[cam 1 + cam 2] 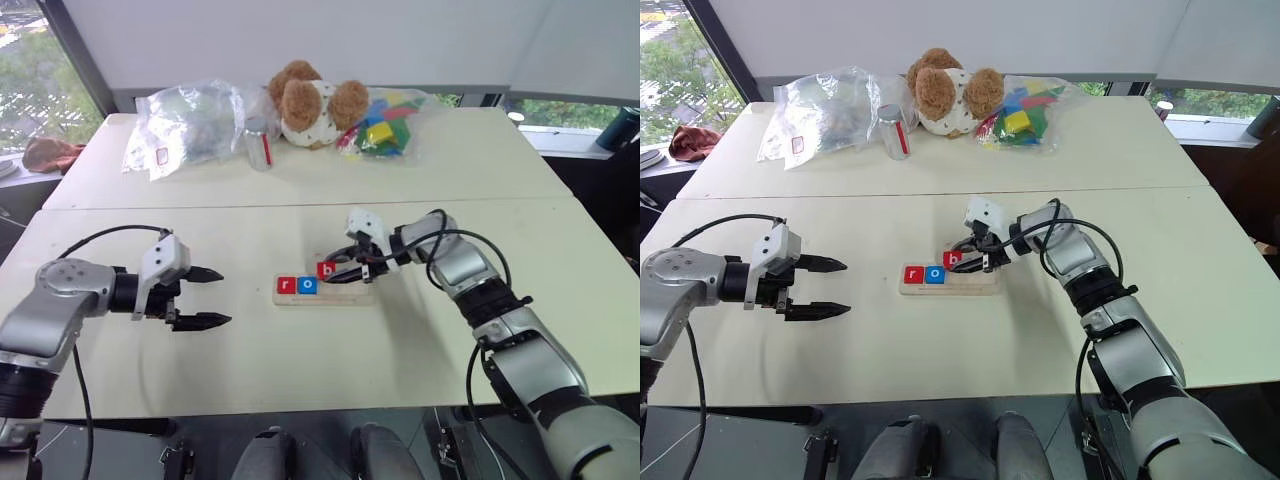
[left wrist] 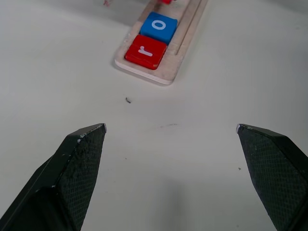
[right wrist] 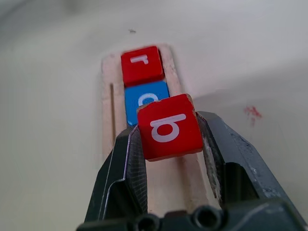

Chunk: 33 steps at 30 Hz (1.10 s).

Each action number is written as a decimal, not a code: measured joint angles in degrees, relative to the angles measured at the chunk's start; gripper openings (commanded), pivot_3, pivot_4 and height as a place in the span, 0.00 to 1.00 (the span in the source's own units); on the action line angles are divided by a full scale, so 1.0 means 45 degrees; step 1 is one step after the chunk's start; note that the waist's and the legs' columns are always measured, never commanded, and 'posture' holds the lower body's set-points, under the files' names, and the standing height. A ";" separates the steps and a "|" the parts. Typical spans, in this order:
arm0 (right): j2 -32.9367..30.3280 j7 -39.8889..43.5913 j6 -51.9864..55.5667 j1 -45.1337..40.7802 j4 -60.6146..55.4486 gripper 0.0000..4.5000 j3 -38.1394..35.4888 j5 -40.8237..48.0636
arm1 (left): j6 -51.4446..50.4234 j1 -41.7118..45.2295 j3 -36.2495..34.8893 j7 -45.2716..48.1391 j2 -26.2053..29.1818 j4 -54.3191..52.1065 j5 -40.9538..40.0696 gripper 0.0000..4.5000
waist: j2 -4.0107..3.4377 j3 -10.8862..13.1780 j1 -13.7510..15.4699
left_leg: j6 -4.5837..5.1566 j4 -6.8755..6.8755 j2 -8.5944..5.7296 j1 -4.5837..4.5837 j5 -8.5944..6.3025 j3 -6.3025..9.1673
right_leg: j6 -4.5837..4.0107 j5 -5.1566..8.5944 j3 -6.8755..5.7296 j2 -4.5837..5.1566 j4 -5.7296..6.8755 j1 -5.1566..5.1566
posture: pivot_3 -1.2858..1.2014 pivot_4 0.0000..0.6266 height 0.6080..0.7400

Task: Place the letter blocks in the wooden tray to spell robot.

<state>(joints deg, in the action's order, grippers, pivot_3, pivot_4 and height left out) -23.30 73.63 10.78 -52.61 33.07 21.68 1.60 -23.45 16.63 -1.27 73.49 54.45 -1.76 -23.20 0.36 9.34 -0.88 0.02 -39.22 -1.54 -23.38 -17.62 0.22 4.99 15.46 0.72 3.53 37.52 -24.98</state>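
**Ana:** Head view first: right gripper [image 1: 343,271] is clamped on the red "b" block [image 1: 325,269], holding it just above the wooden tray [image 1: 352,294], right beside the blue "o" block [image 1: 308,285]. The red "r" block [image 1: 287,285] sits at the tray's left end, touching the "o".

**Ben:** And the left gripper [image 1: 208,297]?

**Ana:** Well apart above the bare table [image 1: 150,390], fingers spread wide, holding nothing. Its wrist view agrees: both black fingertips [image 2: 84,144] stand far apart over the tabletop, with "r" and "o" seated side by side in the tray beyond.

**Ben:** Right wrist view?

**Ana:** Best look of all. The "b" is pinched by its two side edges and tilted, hanging over the groove and overlapping the "o" from this angle. The tray's right end looks free.

**Ben:** So third letter in hand?

**Ana:** That's my read. Next move calls for levelling the tile, lowering it into the slot snug against "o", then letting go without nudging the neighbours. I can't spot the last "o" and "t"
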 measured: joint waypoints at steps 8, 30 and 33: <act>0.0027 0.0470 -0.0185 -0.0003 0.0074 0.26 0.0003 -0.0203 | -0.0032 -0.0548 -0.0069 -0.0384 -0.0016 -0.0403 -0.0184 1.00 | 0.0000 0.0000 -0.0064 | -0.0013 0.0008 0.0005 0.0003 0.0011 -0.0002 | 0.0000 0.0000 -0.0010 -0.0003 0.0005 -0.0016 | 0.52 0.24 1.00; 0.0226 0.0398 -0.0313 0.0213 -0.0020 0.26 0.0004 -0.0571 | -0.0031 -0.0408 -0.0067 -0.0823 -0.0270 -0.0380 -0.0242 1.00 | 0.0000 0.0000 -0.0062 | -0.0023 0.0003 0.0007 0.0005 0.0017 -0.0004 | 0.0000 0.0000 -0.0011 -0.0006 0.0104 -0.0042 | 0.52 0.24 1.00; 0.0239 0.0394 -0.0319 0.0384 -0.0020 0.26 0.0004 -0.0578 | -0.0031 -0.0408 -0.0067 -0.0846 -0.0287 -0.0380 -0.0241 1.00 | 0.0001 -0.0001 -0.0056 | -0.0023 0.0002 0.0007 0.0005 0.0017 -0.0004 | 0.0000 0.0000 -0.0011 -0.0006 0.0105 -0.0042 | 0.52 0.24 1.00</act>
<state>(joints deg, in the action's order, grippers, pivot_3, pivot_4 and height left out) -22.23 75.40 9.35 -50.88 32.98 21.70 -1.00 -23.59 14.80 -1.57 69.68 53.16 -3.47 -24.28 0.37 9.34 -1.13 -0.09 -39.21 -1.51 -23.36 -17.55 0.20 5.00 15.46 0.67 3.51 38.00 -25.17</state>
